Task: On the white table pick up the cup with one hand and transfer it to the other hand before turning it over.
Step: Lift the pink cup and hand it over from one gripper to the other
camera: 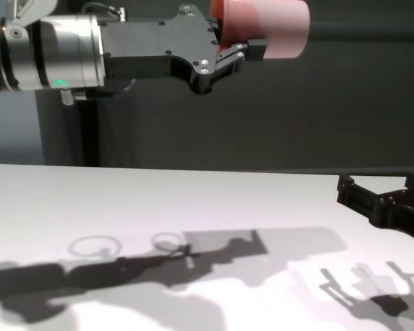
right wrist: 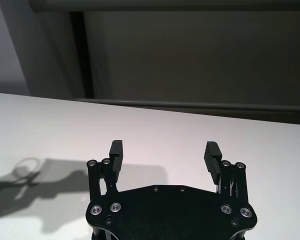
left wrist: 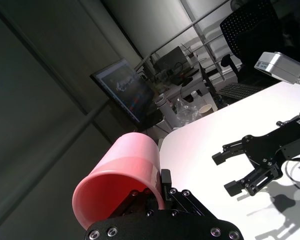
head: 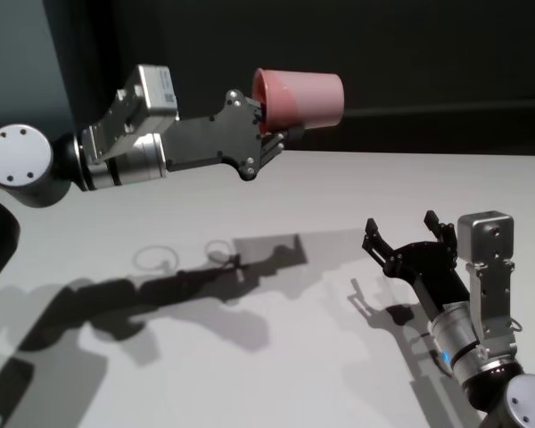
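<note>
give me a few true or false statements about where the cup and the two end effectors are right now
1. The left end effector holds the cup in the air. True.
2. The cup stands upright on the table. False: it lies sideways, clear of the table.
3. The right end effector is open and empty. True.
4. The right end effector touches the cup. False: it sits lower, apart from it.
5. The grip is at the cup's rim. True.

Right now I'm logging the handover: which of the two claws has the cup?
The left claw, raised high above the white table, is shut on the pink cup's rim. The right claw is open, empty and low.
</note>
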Motion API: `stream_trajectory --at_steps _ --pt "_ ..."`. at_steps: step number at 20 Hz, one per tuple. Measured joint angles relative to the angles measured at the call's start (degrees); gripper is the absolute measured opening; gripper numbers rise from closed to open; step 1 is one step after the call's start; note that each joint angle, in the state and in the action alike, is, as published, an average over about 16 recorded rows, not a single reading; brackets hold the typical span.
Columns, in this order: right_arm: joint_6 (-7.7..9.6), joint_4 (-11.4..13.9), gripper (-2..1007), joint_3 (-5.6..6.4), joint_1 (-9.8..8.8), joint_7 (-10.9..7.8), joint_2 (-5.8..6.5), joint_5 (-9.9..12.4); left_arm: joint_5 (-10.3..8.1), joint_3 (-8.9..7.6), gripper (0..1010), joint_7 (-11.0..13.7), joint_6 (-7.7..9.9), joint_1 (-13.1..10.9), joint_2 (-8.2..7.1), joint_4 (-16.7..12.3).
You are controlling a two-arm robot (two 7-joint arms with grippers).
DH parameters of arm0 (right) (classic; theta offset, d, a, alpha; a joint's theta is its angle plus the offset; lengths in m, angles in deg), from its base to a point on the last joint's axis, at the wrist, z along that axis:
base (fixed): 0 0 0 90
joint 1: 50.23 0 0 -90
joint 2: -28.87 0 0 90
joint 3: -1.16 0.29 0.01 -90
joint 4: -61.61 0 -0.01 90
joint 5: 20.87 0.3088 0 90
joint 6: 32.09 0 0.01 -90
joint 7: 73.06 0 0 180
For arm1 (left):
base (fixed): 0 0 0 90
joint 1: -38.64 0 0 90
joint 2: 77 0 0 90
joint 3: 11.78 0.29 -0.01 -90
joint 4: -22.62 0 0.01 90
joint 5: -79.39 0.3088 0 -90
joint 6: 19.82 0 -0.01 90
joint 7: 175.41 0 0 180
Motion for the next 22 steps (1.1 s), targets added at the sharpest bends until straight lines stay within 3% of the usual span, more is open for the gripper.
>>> stream_trajectory --at_steps 22 --pt "0.0 0.0 1000 0.0 0.0 0.0 0.0 0.0 -2.07 -1.41 38 0.9 -0.15 -2.9 -3.05 -1.9"
